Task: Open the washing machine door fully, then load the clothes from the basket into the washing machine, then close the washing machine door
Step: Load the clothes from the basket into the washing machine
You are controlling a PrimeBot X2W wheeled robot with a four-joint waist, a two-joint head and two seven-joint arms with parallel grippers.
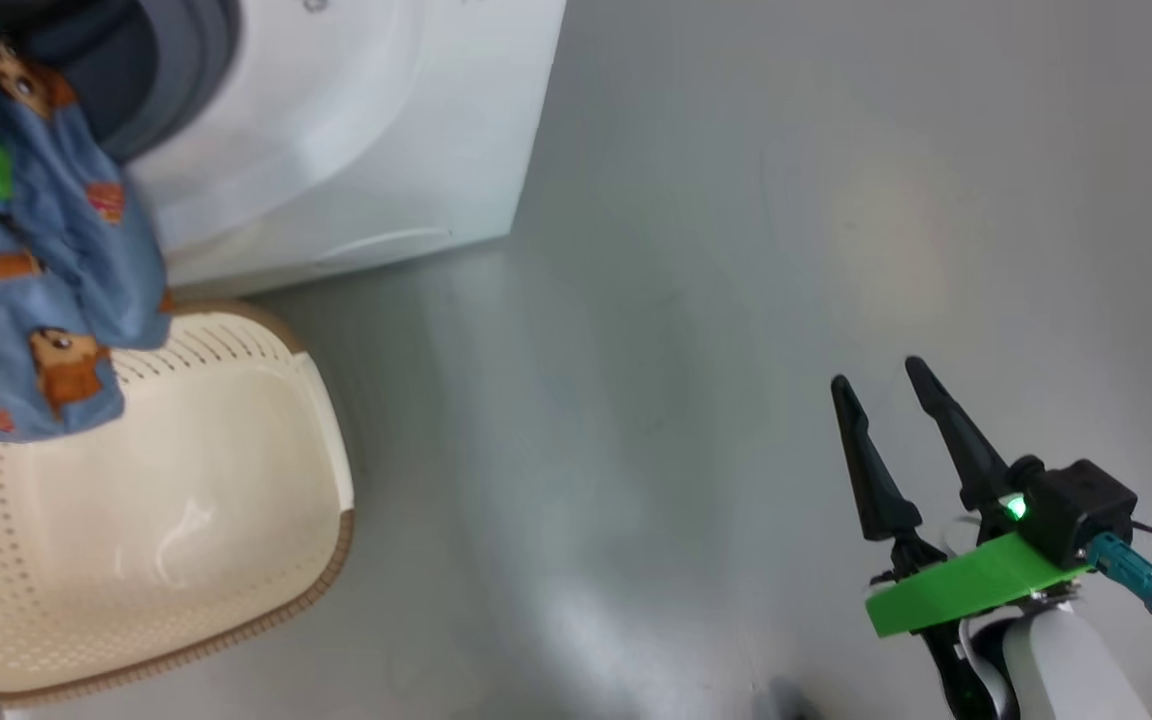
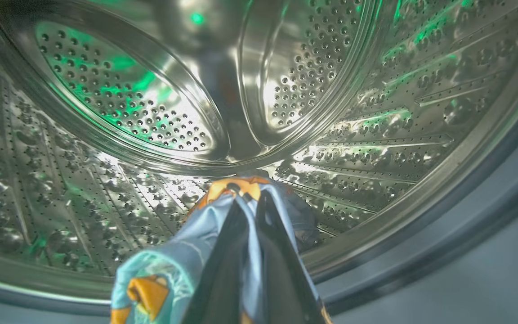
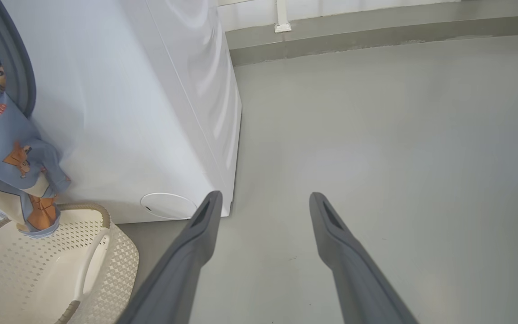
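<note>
My left gripper is shut on the clothes, a light blue fabric with orange figures, and reaches into the steel drum of the washing machine. The rest of the clothes trails out of the opening past the grey gasket and hangs down over the cream basket, whose visible inside is bare plastic. My right gripper is open over the floor, right of the machine, holding nothing. The washing machine door is out of view.
Grey floor stretches wide to the right of the machine. A round service cap sits low on the machine's front, just to the right of the basket. A low wall ledge runs along the far side of the floor.
</note>
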